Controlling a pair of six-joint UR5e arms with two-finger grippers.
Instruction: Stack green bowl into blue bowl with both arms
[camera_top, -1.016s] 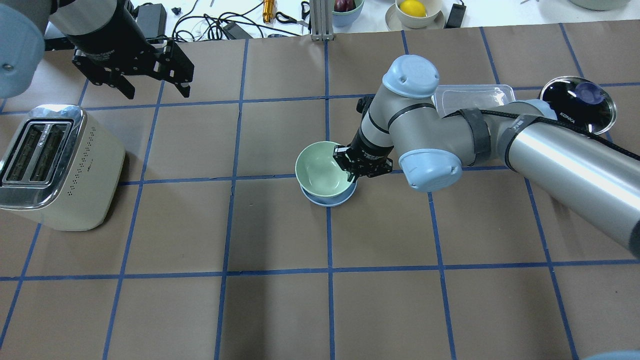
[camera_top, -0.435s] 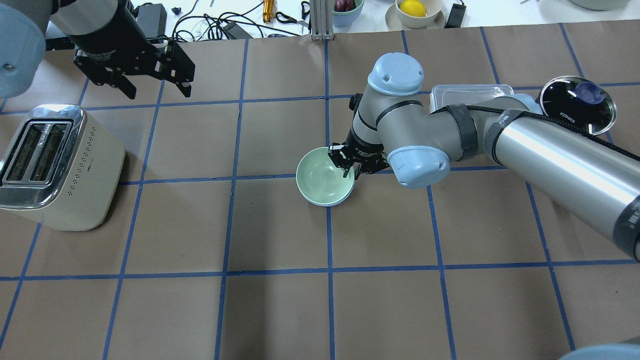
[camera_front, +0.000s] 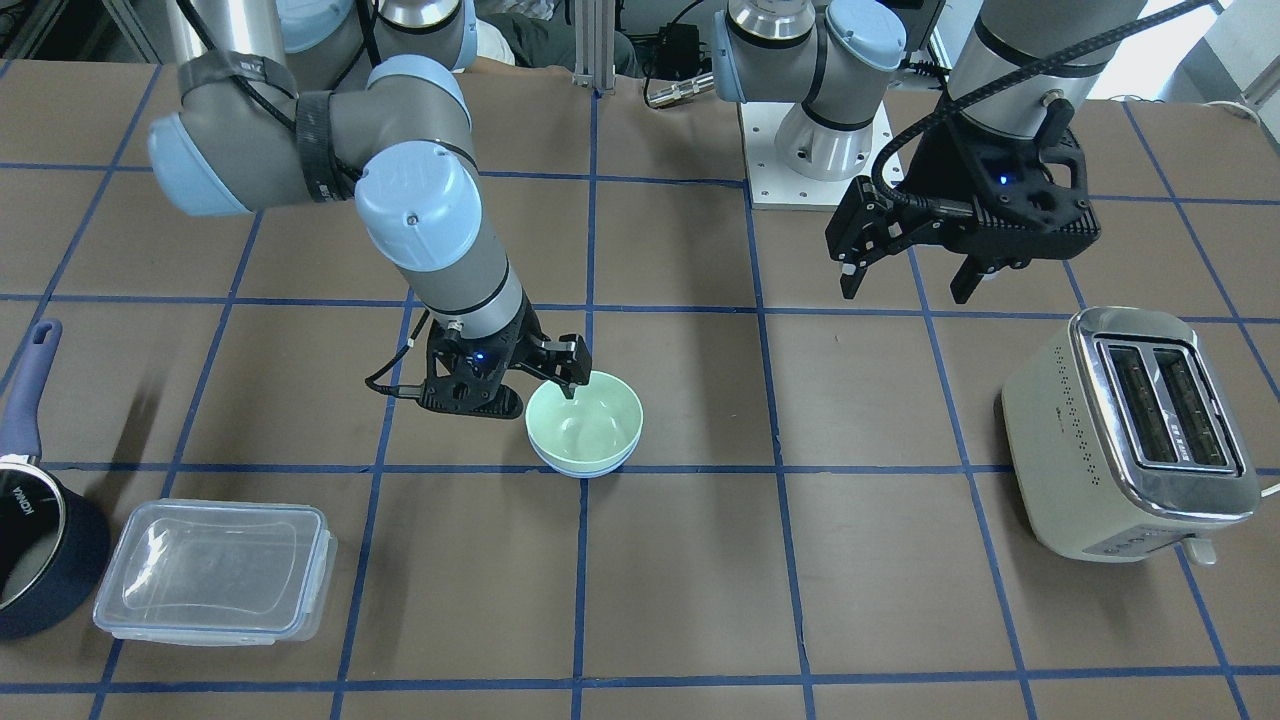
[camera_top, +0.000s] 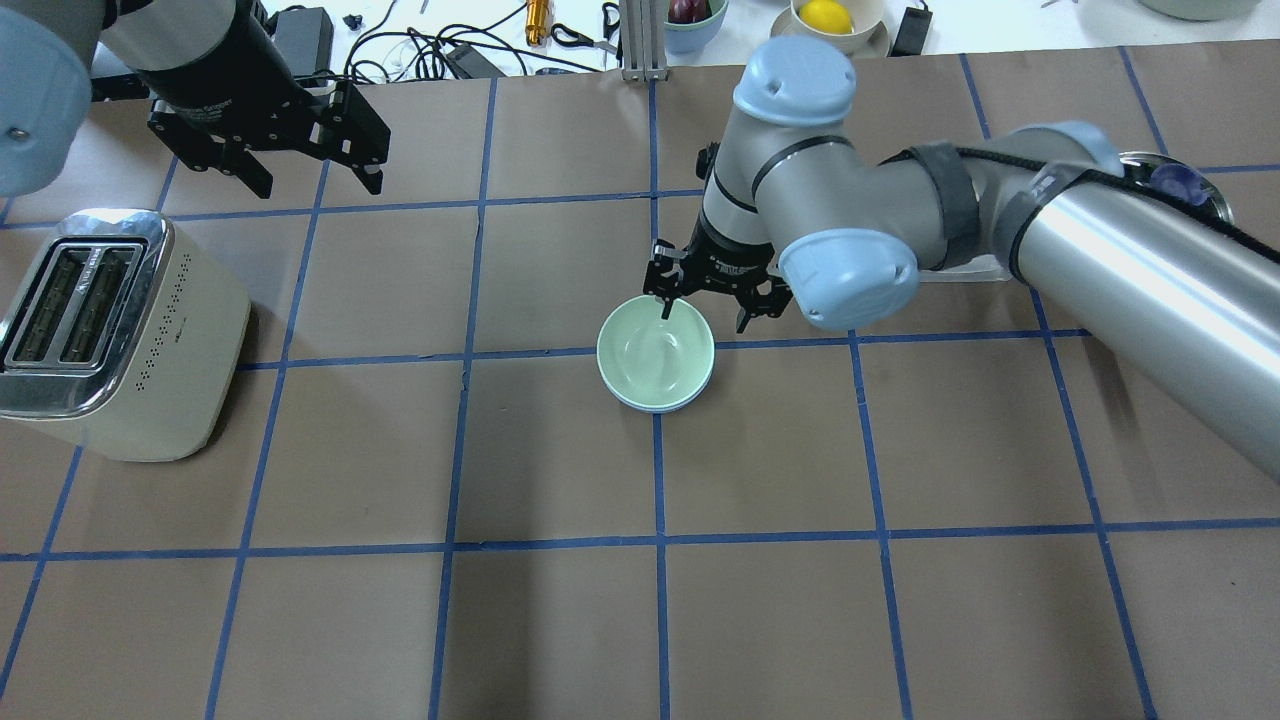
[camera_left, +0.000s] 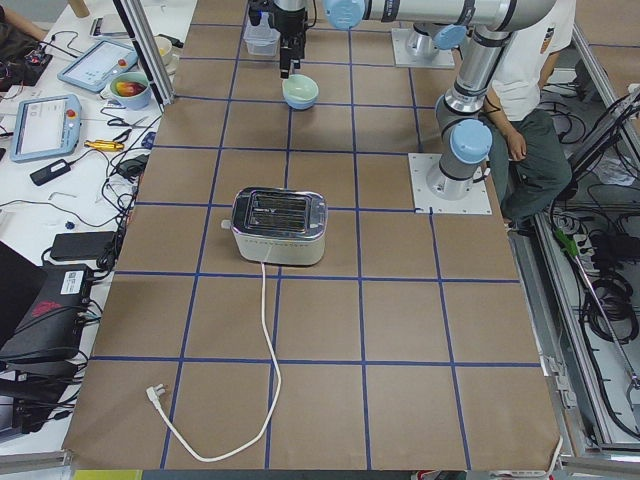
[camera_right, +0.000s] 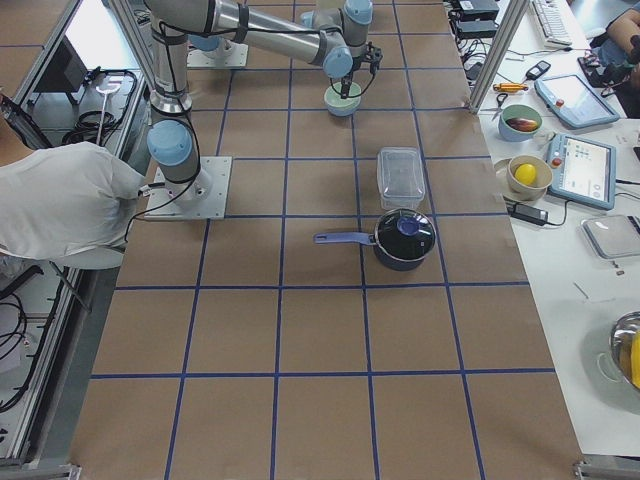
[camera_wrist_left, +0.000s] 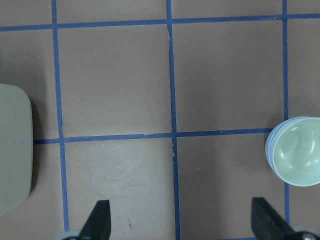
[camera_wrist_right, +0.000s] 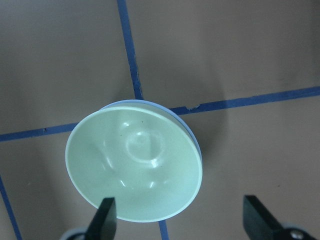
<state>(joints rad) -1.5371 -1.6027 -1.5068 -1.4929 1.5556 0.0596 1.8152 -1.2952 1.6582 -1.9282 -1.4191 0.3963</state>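
Note:
The green bowl (camera_top: 655, 352) sits nested inside the blue bowl (camera_top: 655, 410) at the table's middle; only a thin blue rim shows around it. My right gripper (camera_top: 705, 312) is open and empty, just above the bowls' far edge. In the right wrist view the green bowl (camera_wrist_right: 135, 170) lies below the spread fingers (camera_wrist_right: 105, 220), with the blue bowl's rim (camera_wrist_right: 196, 140) showing. My left gripper (camera_top: 310, 180) is open and empty, high at the far left. The left wrist view shows the green bowl (camera_wrist_left: 296, 154) at its right edge.
A cream toaster (camera_top: 110, 330) stands at the left. A clear lidded container (camera_front: 215, 570) and a navy saucepan (camera_front: 30, 540) stand on the robot's right side. Beyond the table's far edge lie cables, tools and fruit bowls (camera_top: 825, 25).
The right gripper lowered the green bowl into the blue bowl, let go of its rim, opened and drew back toward the far side. The left arm has barely moved.

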